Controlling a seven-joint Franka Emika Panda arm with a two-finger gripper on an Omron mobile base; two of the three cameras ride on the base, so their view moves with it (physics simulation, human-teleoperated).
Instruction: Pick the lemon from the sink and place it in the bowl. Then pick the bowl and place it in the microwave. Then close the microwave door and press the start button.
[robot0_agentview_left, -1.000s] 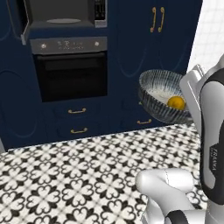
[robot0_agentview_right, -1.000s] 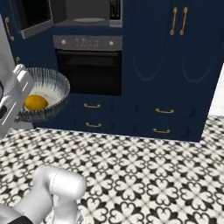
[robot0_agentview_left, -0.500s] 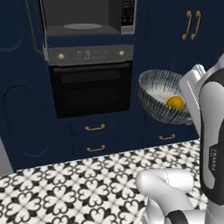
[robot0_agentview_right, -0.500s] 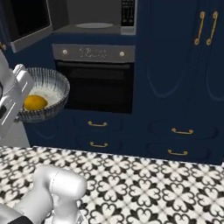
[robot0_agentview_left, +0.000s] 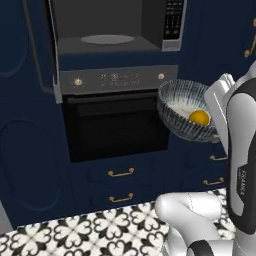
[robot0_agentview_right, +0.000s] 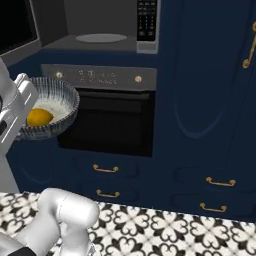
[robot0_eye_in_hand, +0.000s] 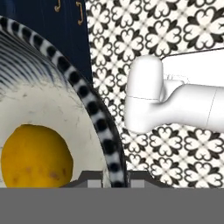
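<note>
Closer now stands the microwave (robot0_agentview_left: 107, 35); my gripper (robot0_eye_in_hand: 114, 181) pinches the bowl (robot0_agentview_left: 187, 110) rim; tilting could spill the lemon (robot0_agentview_left: 199, 117).

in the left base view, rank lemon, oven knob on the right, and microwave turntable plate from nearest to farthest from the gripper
1. lemon, inside the bowl that the gripper holds by its rim
2. right oven knob, up-left of the bowl
3. turntable plate, higher, in the microwave cavity

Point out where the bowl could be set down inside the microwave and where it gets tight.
The microwave cavity is open and holds just its flat glass turntable; the floor around and on that plate is free, bordered by the side walls and the button panel on the right. The bowl with the lemon is wide, so the opening's edges look tightest.
</note>
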